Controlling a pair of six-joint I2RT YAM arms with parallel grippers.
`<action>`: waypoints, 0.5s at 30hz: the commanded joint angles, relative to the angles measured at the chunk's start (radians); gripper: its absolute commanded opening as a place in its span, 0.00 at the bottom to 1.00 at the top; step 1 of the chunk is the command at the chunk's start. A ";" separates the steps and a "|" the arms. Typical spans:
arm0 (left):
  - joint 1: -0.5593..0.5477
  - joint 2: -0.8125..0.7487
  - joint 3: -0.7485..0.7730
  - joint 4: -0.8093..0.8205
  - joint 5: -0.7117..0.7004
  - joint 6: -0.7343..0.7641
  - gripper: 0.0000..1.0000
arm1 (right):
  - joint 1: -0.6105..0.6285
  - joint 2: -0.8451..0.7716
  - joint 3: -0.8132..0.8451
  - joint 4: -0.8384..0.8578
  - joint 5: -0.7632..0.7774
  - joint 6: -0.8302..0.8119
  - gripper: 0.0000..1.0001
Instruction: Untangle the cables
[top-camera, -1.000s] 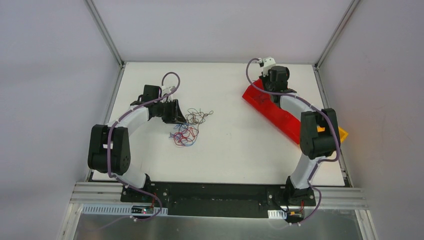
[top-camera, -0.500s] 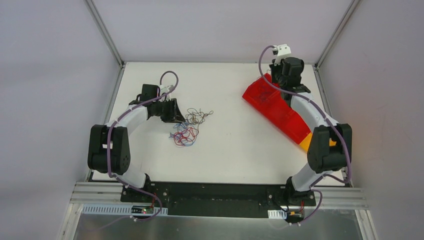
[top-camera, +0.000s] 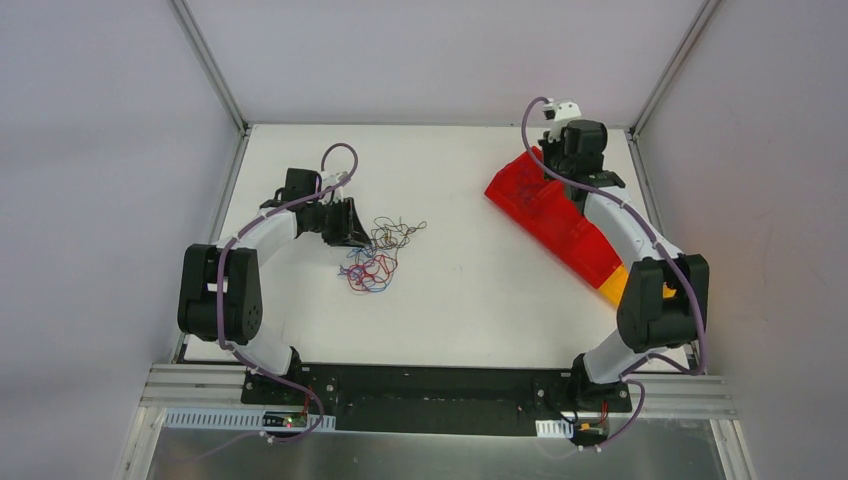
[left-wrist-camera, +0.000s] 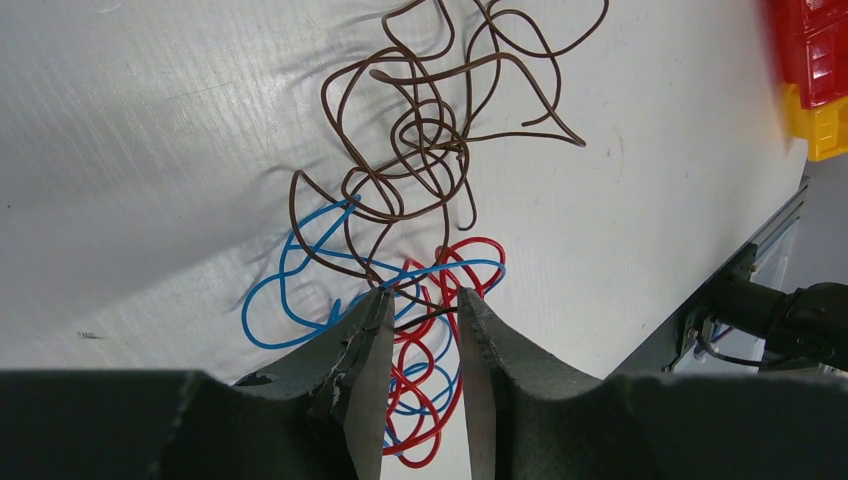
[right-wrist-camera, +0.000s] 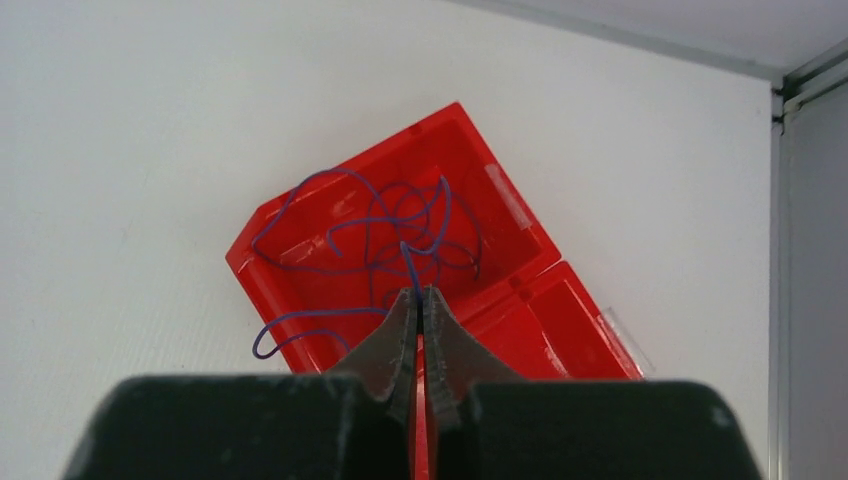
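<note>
Only the right wrist camera catches the right gripper (right-wrist-camera: 420, 296) pinching a blue cable (right-wrist-camera: 385, 225) over the red bin (right-wrist-camera: 455, 140), while the left gripper (left-wrist-camera: 425, 298) sits narrowly parted around the tangle (left-wrist-camera: 420, 150).

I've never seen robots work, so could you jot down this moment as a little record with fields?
Left gripper: open, fingers astride strands of the tangle
Tangle colours: brown, red, blue
Right gripper: shut on a purple-blue wire
Wire's place: mostly over the red bin
</note>
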 joint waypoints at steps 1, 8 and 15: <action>0.013 -0.004 0.020 -0.007 0.021 0.017 0.31 | 0.000 0.048 0.086 -0.119 0.015 0.071 0.00; 0.018 0.010 0.031 -0.014 0.020 0.012 0.31 | -0.003 0.251 0.350 -0.269 0.059 0.202 0.00; 0.029 0.020 0.042 -0.034 0.020 0.018 0.30 | -0.024 0.443 0.601 -0.366 0.040 0.329 0.00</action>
